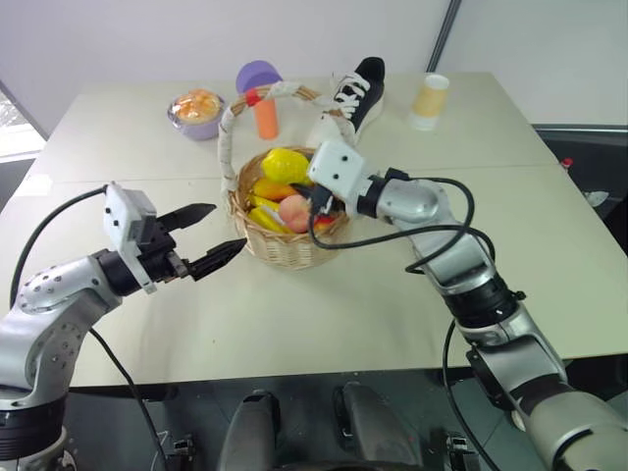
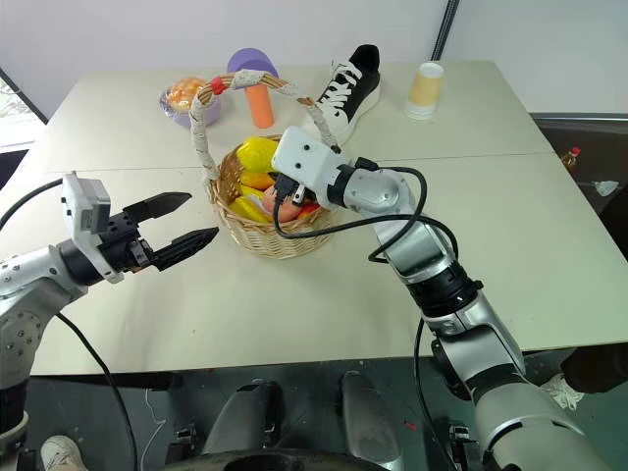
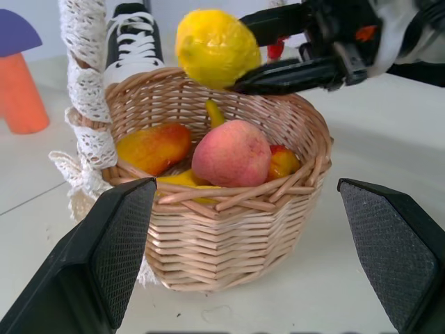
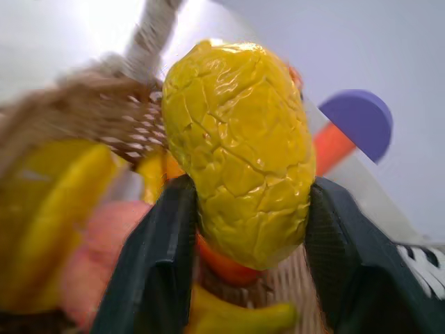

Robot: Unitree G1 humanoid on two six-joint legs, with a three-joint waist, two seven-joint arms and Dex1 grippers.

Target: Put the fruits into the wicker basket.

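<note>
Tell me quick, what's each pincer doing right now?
Left pincer: open, empty, beside the wicker basket.
Right pincer: closed on the lemon, over the basket.

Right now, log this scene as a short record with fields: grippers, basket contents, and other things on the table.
right gripper: over the wicker basket, fingers on either side of the lemon
left gripper: open, holding nothing, beside the basket
in basket: peach, mango, bananas
task state: lemon above the basket, not yet lying among the other fruits
behind basket: mushroom-shaped block, purple bowl, shoe, cup
surface: table
</note>
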